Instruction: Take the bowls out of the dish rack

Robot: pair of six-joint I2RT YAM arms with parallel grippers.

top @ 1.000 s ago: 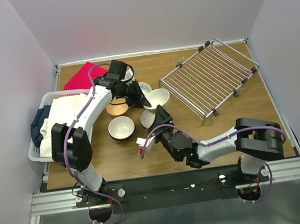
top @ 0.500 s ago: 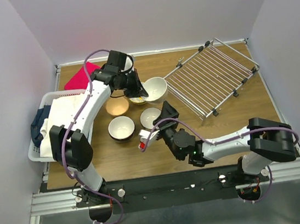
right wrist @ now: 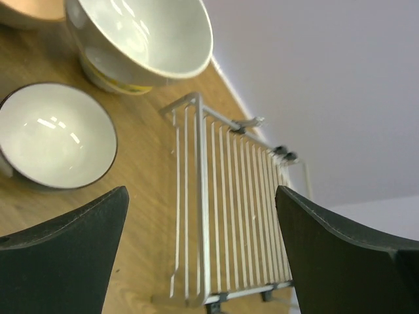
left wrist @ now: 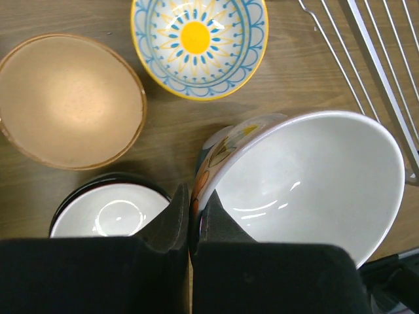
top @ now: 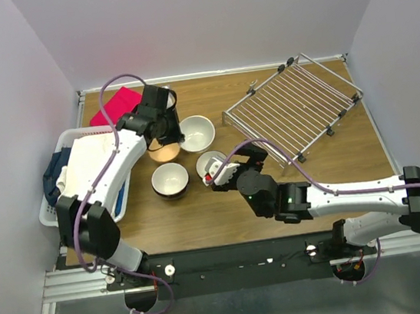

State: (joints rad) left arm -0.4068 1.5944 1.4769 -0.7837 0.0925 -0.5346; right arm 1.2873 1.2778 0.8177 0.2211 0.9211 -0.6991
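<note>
Left fingers (top: 176, 133) pinch the rim of a white bowl (top: 197, 133) and hold it tilted just left of the rack (top: 292, 107), whose bars look bare from above. Further left of the rack sit a tan bowl (top: 164, 150), a dark bowl (top: 170, 179) and a small bowl (top: 210, 161). I'd say the job now is setting the held one down. The counter (top: 337, 179) shows open wood in front of the rack, while the side left of it is crowded, with a basket (top: 51, 213) at the edge.

From the left wrist, the fingers are shut tight on the rim, one inside and one outside. A floral bowl (left wrist: 198, 42) lies beyond, and the dark bowl sits to the left of the fingers. I'd bring the held bowl level and lower it clear of those rims and of the rack's bars.

From the right wrist, the right fingers (right wrist: 65, 261) stand wide apart and hold nothing, near the small bowl with the rack beyond. They had best keep back.
</note>
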